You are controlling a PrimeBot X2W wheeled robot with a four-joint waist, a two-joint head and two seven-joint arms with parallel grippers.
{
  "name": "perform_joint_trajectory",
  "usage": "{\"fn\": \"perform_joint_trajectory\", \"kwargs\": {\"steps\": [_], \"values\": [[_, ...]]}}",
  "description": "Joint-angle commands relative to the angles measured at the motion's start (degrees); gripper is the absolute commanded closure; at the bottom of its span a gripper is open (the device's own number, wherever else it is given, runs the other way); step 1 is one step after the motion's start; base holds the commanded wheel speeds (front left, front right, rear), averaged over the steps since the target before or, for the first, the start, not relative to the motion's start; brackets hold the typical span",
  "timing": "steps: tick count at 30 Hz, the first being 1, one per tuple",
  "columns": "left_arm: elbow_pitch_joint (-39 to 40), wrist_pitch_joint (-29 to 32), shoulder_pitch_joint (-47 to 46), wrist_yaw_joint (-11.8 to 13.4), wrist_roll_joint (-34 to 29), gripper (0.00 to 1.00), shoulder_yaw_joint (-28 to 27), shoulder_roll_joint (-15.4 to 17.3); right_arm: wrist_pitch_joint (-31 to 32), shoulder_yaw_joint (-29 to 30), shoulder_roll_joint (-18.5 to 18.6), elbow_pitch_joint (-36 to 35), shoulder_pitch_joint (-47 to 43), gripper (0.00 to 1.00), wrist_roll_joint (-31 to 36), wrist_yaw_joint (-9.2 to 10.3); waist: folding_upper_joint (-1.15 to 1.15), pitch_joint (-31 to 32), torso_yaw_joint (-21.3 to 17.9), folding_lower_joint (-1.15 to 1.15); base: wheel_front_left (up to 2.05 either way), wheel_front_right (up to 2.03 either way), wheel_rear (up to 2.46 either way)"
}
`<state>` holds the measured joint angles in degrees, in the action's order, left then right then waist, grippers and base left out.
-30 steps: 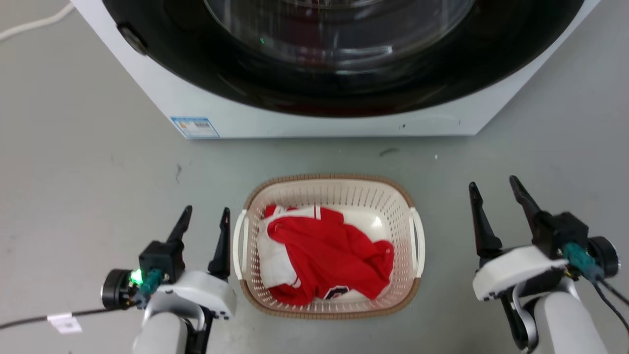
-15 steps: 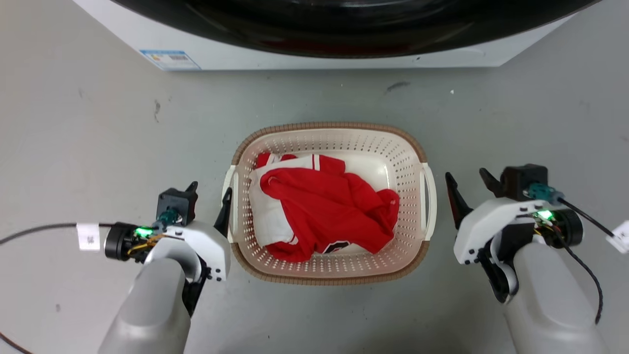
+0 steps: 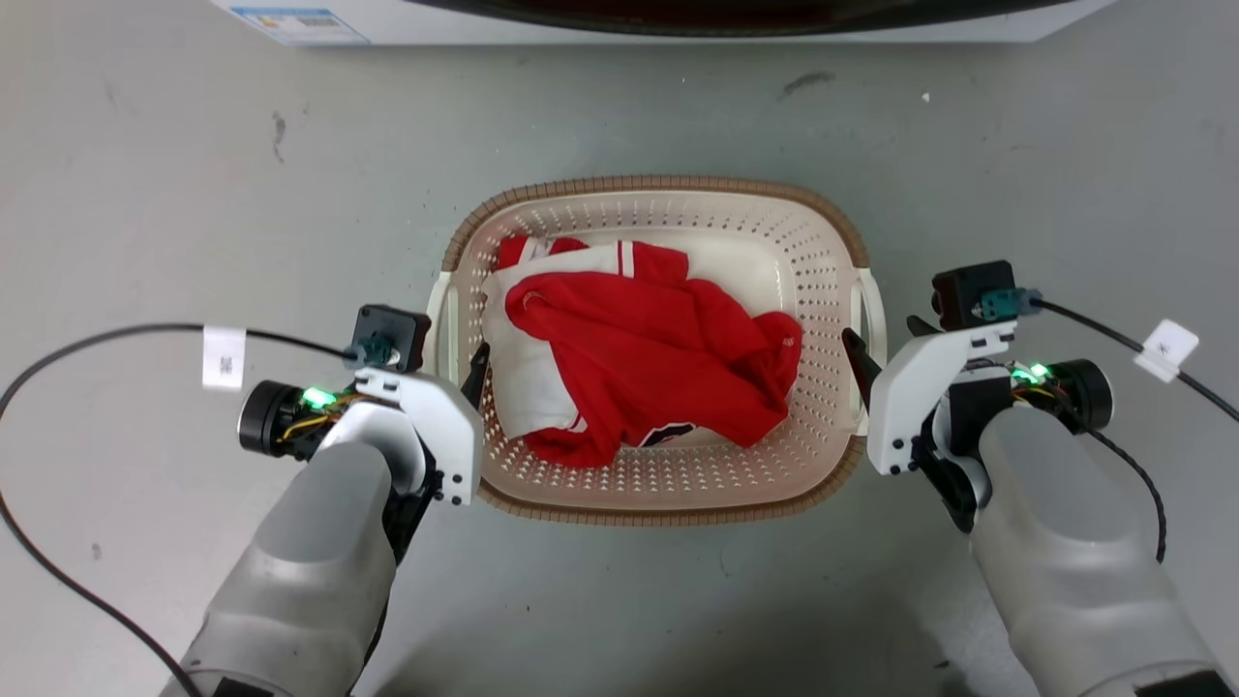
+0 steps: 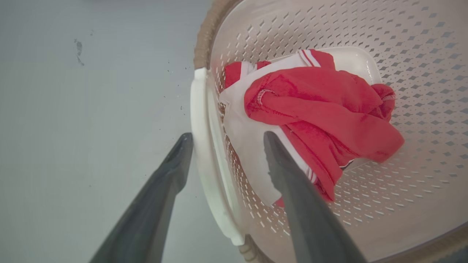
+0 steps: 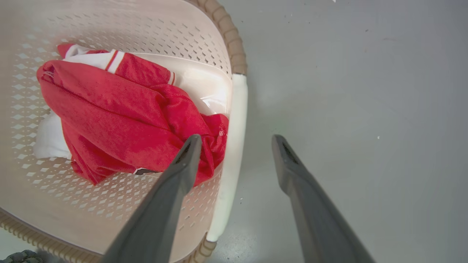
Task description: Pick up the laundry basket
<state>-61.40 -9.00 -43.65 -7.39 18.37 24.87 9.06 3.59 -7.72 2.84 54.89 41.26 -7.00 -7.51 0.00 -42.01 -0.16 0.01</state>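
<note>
The cream laundry basket (image 3: 823, 261) with its brown woven rim stands on the grey floor, holding a red and white garment (image 3: 658, 358). My left gripper (image 3: 440, 358) is open and straddles the white left handle (image 4: 199, 120): one finger is outside the basket (image 4: 365, 33), the other inside over the garment (image 4: 321, 109). My right gripper (image 3: 886, 339) is open and straddles the white right handle (image 5: 236, 109) the same way, its inner finger above the red cloth (image 5: 120, 117). In the wrist views, the left gripper (image 4: 227, 136) and right gripper (image 5: 237, 138) touch nothing that I can see.
The washer's white base (image 3: 581, 29) runs along the top edge, with a blue label (image 3: 290, 19). Black cables trail from both wrists, on the left (image 3: 97, 339) and on the right (image 3: 1113, 339). Bare grey floor (image 3: 194, 194) surrounds the basket.
The head camera has tilted down, so the washer has slid up the picture. Both grippers have moved inward from beside the basket to straddle its side handles, fingers pointing down.
</note>
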Motion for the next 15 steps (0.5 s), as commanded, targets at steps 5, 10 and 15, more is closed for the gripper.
{"fn": "perform_joint_trajectory", "kwargs": {"steps": [5,10,15], "values": [[0.8,4.8,-2.7,-0.1,7.3,0.0,7.0,1.9,1.5,-2.4,0.1,5.7,4.9,0.0,-2.2,0.04,0.0,-2.4,0.3,-0.01,0.0,0.0,0.0],[1.6,6.8,-4.4,-0.1,11.8,0.0,12.4,3.9,1.8,-3.4,0.1,9.7,8.1,0.0,-2.4,0.04,0.0,-4.0,0.4,-0.01,0.0,0.0,0.0],[1.8,7.6,-6.0,-0.1,15.5,0.0,16.8,5.2,1.2,-3.7,0.1,12.9,10.0,0.0,-3.1,0.04,0.0,-5.4,1.0,-0.01,0.0,0.0,0.0]]}}
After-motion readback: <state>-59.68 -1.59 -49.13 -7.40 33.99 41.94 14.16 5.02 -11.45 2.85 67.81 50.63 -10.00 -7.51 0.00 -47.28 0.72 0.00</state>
